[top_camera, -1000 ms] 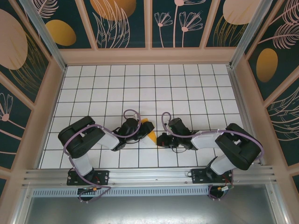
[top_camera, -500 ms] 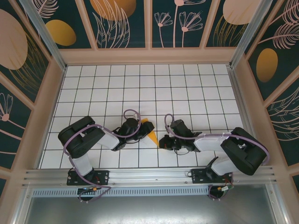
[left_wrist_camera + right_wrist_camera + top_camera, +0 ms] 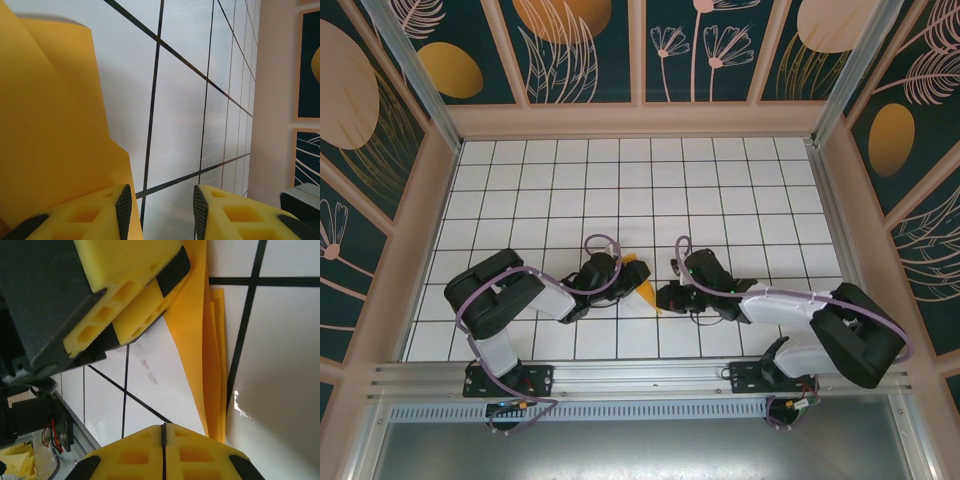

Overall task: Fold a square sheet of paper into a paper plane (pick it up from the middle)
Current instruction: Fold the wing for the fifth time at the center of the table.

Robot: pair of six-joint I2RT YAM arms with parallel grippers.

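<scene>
Orange-yellow paper plane [image 3: 642, 282] lies far-to-near by the gridded counter's [image 3: 720, 180] near edge, tip nearward, between my parted left end effector [image 3: 162, 207] and clenched right end effector [image 3: 163, 432]; dark leafy walls [image 3: 580, 50] surround.

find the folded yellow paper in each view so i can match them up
top external: the folded paper lies just below the picture's centre.
left wrist: it covers the left side.
right wrist: a strip running down, right of centre.
shared landmark: the black-lined white table beneath it.
</scene>
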